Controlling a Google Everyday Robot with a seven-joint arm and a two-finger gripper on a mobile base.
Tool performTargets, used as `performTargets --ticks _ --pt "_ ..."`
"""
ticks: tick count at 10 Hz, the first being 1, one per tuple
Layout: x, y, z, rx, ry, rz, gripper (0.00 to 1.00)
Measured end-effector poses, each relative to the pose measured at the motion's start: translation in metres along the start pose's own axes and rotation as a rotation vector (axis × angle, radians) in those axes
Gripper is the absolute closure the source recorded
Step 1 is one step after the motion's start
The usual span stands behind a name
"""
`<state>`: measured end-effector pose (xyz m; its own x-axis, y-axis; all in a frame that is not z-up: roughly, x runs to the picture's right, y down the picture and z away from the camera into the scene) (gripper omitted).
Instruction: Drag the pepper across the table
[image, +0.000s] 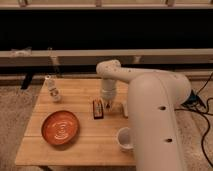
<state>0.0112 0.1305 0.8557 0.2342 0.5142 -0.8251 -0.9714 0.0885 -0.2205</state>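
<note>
The light-wood table (80, 150) carries a dark rectangular block (98, 108) near its middle. My gripper (109, 103) hangs from the white arm (150, 110) and is low over the tabletop, just right of the block. I cannot make out the red pepper; it may be hidden under the gripper or the arm. The big white arm covers the right part of the table.
A round orange plate (60, 127) lies front left. A small white bottle (53, 89) stands back left. A white cup (124, 138) stands front right against the arm. Cables and a blue object (193, 101) lie on the floor to the right.
</note>
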Motion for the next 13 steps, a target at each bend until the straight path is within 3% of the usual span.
performTargets --ticks 5,7,10,13 --pt "0.058 0.02 0.016 -0.007 0.066 -0.058 0.38" --pt "0.075 0.032 0.019 -0.003 0.094 -0.098 0.23" --pt "0.093 0.051 0.019 0.011 0.123 -0.162 0.22" --pt "0.104 0.066 0.015 0.027 0.122 -0.233 0.22"
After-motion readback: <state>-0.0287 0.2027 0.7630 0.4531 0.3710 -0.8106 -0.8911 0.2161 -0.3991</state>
